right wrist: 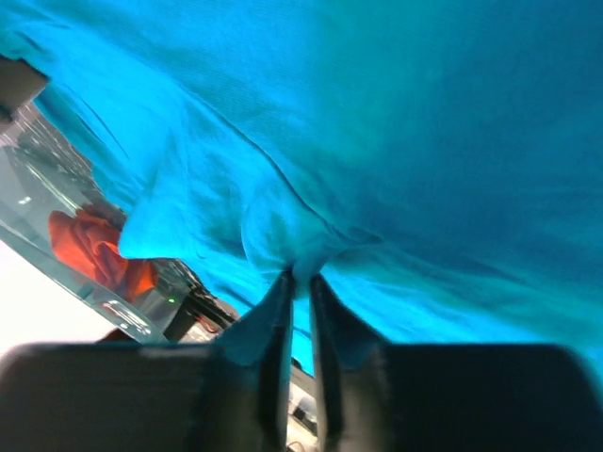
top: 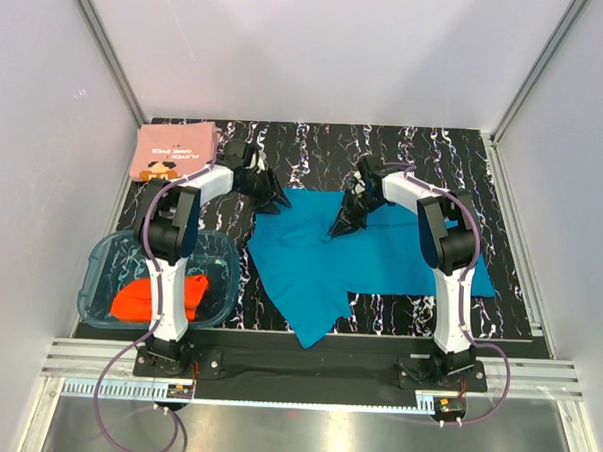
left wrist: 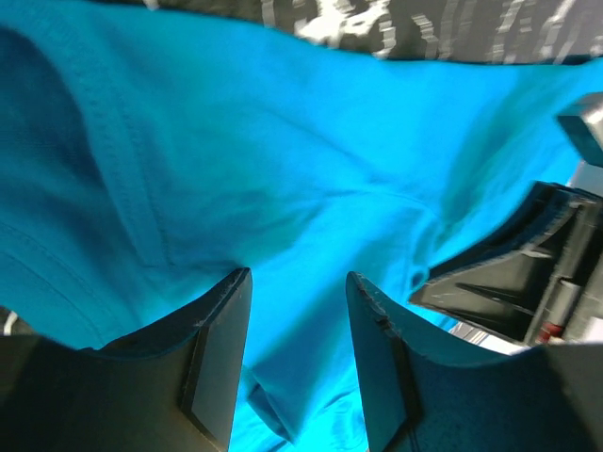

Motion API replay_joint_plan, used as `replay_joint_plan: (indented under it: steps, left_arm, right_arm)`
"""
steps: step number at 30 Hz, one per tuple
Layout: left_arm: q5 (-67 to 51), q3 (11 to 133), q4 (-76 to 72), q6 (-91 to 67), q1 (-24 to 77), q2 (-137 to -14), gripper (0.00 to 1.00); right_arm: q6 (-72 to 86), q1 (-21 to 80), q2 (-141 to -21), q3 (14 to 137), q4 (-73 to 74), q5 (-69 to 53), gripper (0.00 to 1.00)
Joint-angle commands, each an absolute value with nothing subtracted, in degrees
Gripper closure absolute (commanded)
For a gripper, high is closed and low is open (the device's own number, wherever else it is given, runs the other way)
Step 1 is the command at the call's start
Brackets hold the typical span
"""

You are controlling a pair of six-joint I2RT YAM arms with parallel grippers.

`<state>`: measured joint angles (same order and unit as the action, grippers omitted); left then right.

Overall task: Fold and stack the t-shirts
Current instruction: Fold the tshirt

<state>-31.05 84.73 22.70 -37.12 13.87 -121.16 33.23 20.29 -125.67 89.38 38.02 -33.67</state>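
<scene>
Teal t-shirt [top: 320, 262] lies rumpled across the middle of the black marbled table [top: 425, 156]. Right gripper [right wrist: 300, 282] has its fingers pinched nearly together on a ridge of that cloth. Left gripper [left wrist: 297, 282] sits at the shirt's far-left edge, jaws apart over the fabric. Orange-red t-shirt [top: 138, 299] is bunched in the clear tub [top: 105, 252] at front left, and the pink printed t-shirt [top: 175, 150] lies folded in the far-left corner.

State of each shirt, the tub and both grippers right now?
teal t-shirt: unfolded, rumpled, on the table
pink t-shirt: folded flat, far left corner
orange t-shirt: crumpled in the tub
tub: no lid on
left gripper: open over the teal t-shirt
right gripper: shut on a fold of the teal t-shirt
</scene>
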Motion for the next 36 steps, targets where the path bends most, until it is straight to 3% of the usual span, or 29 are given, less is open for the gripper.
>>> replay_joint_plan:
  steps: [1,3,13,17,18,26,28,32,36]
  left_arm:
    - [-32.0,86.4,23.2,-36.8,13.9,-122.2,0.51]
    - [-31.6,86.7,24.1,-36.0,13.8,-122.4,0.51]
    - [-29.6,90.1,29.3,-32.3,13.7,-124.8,0.51]
    - [-28.3,91.1,31.1,-30.9,13.6,-124.4,0.51]
    - [-28.0,91.3,31.5,-30.2,13.8,-124.0,0.50]
    - [-29.3,86.1,33.7,-27.5,13.7,-111.4,0.32]
    - [-31.1,80.4,32.4,-27.4,13.8,-107.1,0.31]
    - [-40.7,68.6,19.6,-28.1,14.7,-101.0,0.39]
    - [-39.2,66.2,18.5,-24.2,17.3,-99.7,0.42]
  right_arm:
    - [31.6,20.4,-124.0,93.3,42.2,-32.8,0.95]
    - [29.0,20.4,-123.0,94.9,44.8,-30.2,1.00]
    - [18.2,18.8,-127.1,101.6,58.3,-30.8,0.99]
    - [15.7,18.6,-129.7,103.4,59.5,-30.1,0.94]
    - [15.2,18.5,-130.5,104.0,59.8,-29.0,0.88]
    - [16.3,18.5,-126.0,102.0,58.3,-23.9,0.63]
    - [16.8,18.5,-124.3,101.3,57.9,-22.9,0.61]
    - [16.8,18.5,-120.3,99.9,56.9,-22.8,0.61]
    - [16.9,18.5,-117.0,97.0,55.6,-22.6,0.62]
